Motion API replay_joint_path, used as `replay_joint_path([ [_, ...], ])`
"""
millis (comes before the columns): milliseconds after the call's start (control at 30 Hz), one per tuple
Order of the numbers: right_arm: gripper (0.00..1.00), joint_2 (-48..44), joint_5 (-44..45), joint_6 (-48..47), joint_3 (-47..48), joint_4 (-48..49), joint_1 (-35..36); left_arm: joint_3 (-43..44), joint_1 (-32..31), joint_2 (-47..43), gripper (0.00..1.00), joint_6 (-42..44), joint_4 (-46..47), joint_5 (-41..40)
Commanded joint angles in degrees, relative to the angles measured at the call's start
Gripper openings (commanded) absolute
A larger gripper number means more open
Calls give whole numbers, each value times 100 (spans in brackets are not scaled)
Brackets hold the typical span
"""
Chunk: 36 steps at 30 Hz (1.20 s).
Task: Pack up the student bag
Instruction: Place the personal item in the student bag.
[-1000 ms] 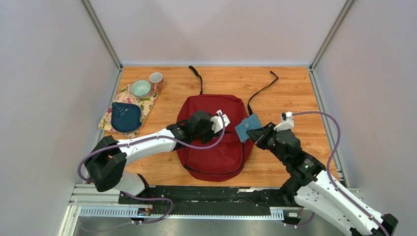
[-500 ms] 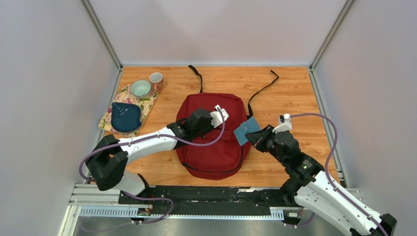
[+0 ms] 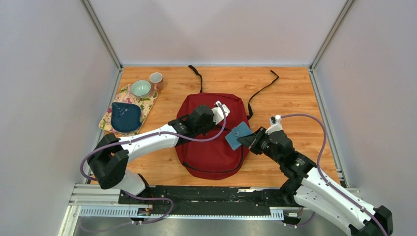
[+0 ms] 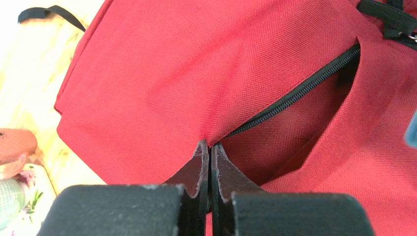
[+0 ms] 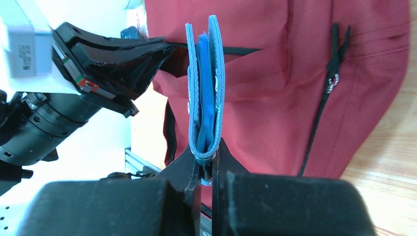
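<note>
The student bag [image 3: 209, 155] lies flat mid-table in the overhead view, with two black straps [image 3: 197, 77] trailing toward the top. Both wrist views show the left gripper [image 4: 210, 148] pinched tight on red fabric beside the open zipper [image 4: 295, 93]. Only the right wrist view shows the right gripper [image 5: 207, 164] clamping one teal wallet [image 5: 204, 88] upright — edge-on. Upper left: one bowl [image 3: 140, 88], one cup [image 3: 156, 78], one plate [image 3: 126, 117].

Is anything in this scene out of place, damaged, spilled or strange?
Nothing stands out. The student bag lies flat, its pocket open because the left gripper pinches its edge. The right gripper holds the blue wallet near the opening. Nothing looks spilled or torn.
</note>
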Motion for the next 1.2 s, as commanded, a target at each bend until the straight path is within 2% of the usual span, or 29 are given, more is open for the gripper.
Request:
replay_joint_path([
  [0, 0, 280, -688, 368, -106, 1031, -12, 373, 38, -26, 0, -311, -147, 180],
  [267, 0, 1132, -1654, 948, -300, 2359, -12, 865, 38, -44, 0, -1083, -648, 488],
  [500, 0, 1862, -2217, 1343, -300, 3307, -21, 1269, 29, -35, 0, -2007, -974, 944],
  [733, 0, 2776, -2613, 1809, -370, 4196, -21, 1419, 38, -132, 0, -2710, -1088, 989],
  [967, 0, 3524, -2824, 2091, -422, 5004, -319, 1428, 38, -246, 0, -2833, -1211, 1068],
  [1167, 0, 3770, -3061, 2197, -405, 5252, -961, 1164, 38, -492, 0, -2737, -1097, 1164],
])
